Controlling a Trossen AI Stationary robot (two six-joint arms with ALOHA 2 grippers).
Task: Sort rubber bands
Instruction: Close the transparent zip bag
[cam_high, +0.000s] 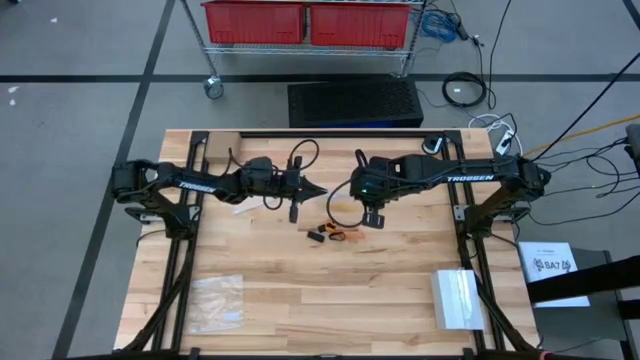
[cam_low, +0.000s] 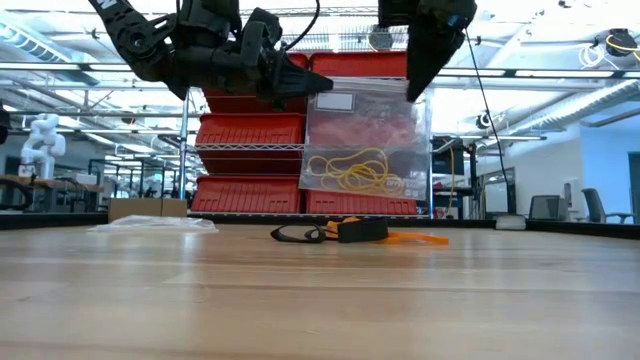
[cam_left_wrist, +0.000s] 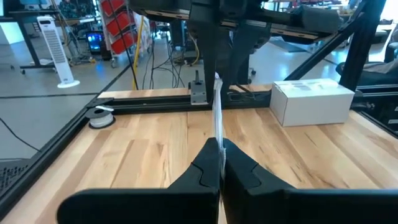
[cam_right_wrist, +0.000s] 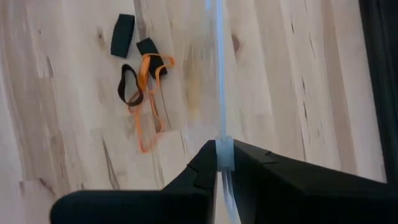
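A clear plastic bag (cam_low: 365, 130) hangs above the table's middle between my two grippers. Yellow-tan rubber bands (cam_low: 350, 172) lie bunched in its bottom. My left gripper (cam_low: 318, 85) is shut on the bag's upper corner toward the table's left. My right gripper (cam_low: 415, 92) is shut on the opposite upper corner. Both wrist views show the bag edge-on. Black and orange rubber bands (cam_high: 330, 236) lie loose on the wood just nearer than the bag; the right wrist view shows the black ones (cam_right_wrist: 127, 84) and orange ones (cam_right_wrist: 149, 106). My left gripper pinches the bag's top corner (cam_left_wrist: 217, 146) between its two fingers, coming in level from the table's left. The bag hangs clear of the table. My right gripper pinches the bag's other top corner (cam_right_wrist: 224, 155) between its two fingers, slanting steeply down from above. The bag hangs below them.
An empty clear bag (cam_high: 217, 300) lies flat at the near left of the table. A white box (cam_high: 458, 298) stands at the near right. Black frame rails (cam_high: 470, 250) run along the table's sides. A shelf with red bins (cam_high: 305, 22) stands beyond the far edge.
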